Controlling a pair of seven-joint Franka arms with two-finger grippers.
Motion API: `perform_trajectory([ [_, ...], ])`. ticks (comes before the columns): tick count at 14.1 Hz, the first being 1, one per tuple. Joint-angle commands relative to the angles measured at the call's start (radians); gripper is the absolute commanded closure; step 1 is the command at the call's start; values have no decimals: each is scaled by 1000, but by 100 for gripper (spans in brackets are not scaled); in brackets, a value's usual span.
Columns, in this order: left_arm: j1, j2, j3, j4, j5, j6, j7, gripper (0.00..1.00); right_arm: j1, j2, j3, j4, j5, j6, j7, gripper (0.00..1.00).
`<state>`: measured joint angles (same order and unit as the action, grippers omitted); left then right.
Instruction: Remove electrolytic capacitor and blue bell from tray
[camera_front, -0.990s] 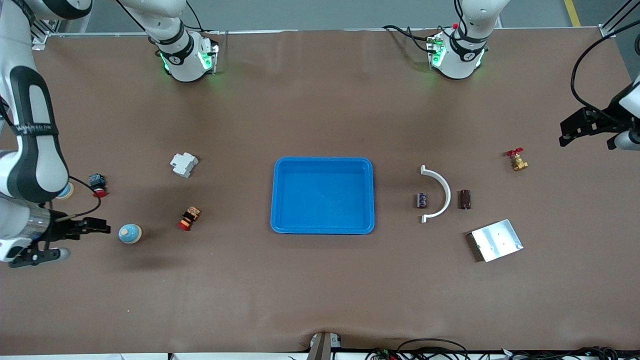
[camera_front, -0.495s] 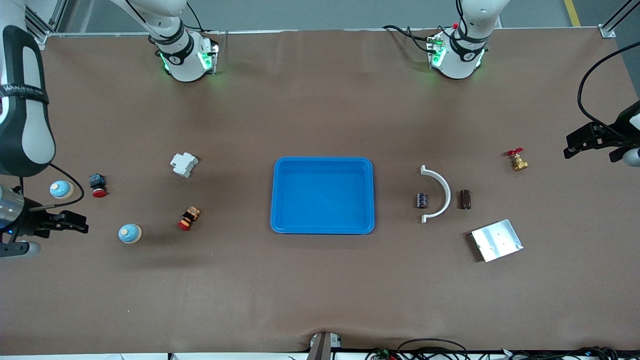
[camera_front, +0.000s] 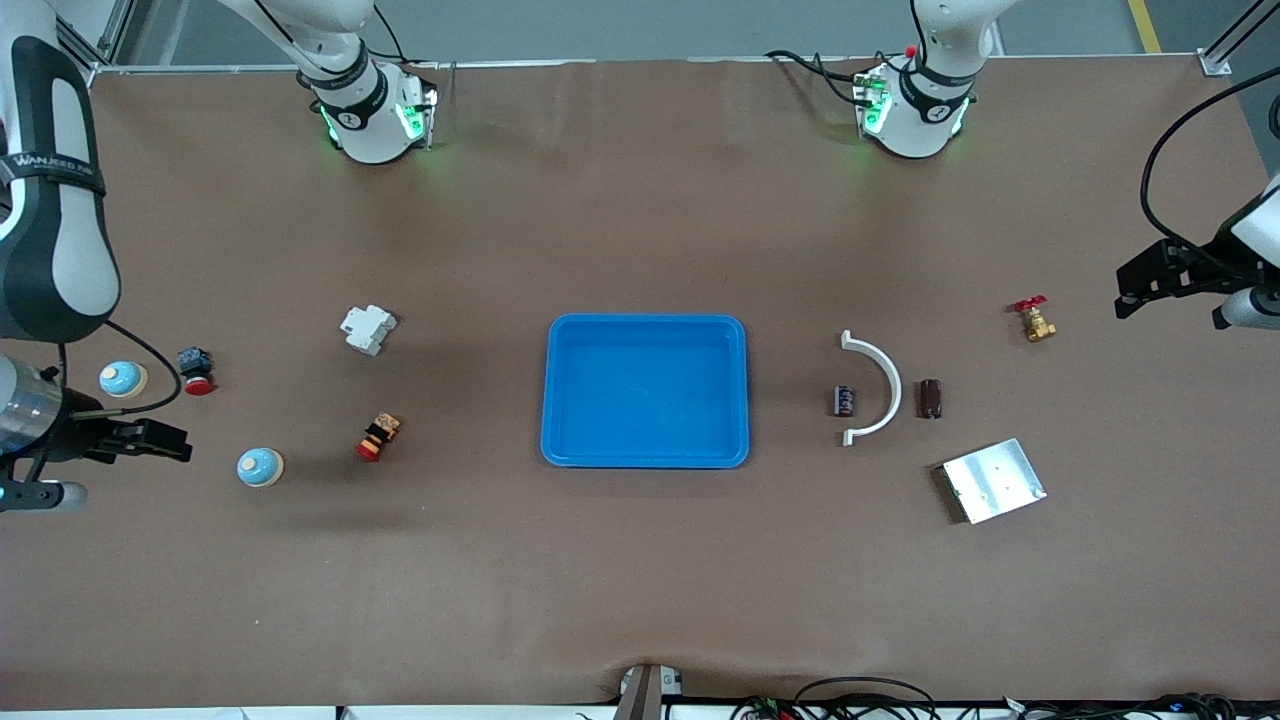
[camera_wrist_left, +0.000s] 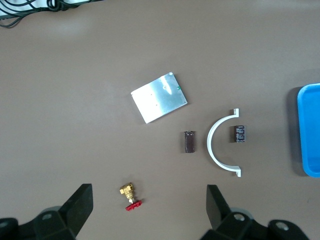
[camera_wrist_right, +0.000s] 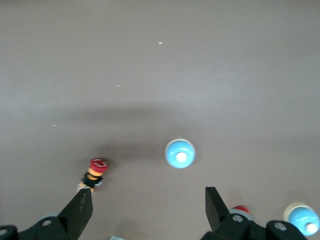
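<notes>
Both grippers hang empty, fingers apart. The right gripper (camera_front: 165, 440) is beside a bell (camera_front: 260, 467); the left gripper (camera_front: 1150, 280) is near the valve (camera_front: 1035, 320).

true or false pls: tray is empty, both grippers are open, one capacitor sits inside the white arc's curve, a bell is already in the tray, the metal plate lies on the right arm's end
1. The blue tray is empty. True.
2. Both grippers are open. True: the left gripper and the right gripper each show spread fingers with nothing between them.
3. A capacitor sits inside the curve of the white arc. True; a darker capacitor lies outside the arc's curve.
4. A bell is already in the tray. False: both blue bells rest on the table toward the right arm's end.
5. The metal plate lies at the right arm's end. False: it lies toward the left arm's end, nearer the front camera than the capacitors.
</notes>
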<state>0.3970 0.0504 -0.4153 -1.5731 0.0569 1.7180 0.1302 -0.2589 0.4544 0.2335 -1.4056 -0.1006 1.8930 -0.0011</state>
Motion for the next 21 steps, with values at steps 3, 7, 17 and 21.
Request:
perform_trajectory([
  [3, -242, -4, 239, 13, 15, -9, 3, 0, 18, -57, -5, -18, -2, -47, 18, 0],
  [7, -257, -6, 243, 16, 11, -9, 2, 0, 32, -127, 1, -23, 5, -121, 19, 0],
  [17, -415, -6, 398, 16, -2, -15, -114, 0, -6, -330, -5, -90, 77, -230, 78, 0],
  [21, -411, -6, 374, 13, -3, -21, -161, 0, -3, -341, -5, -99, 78, -226, 76, 0],
])
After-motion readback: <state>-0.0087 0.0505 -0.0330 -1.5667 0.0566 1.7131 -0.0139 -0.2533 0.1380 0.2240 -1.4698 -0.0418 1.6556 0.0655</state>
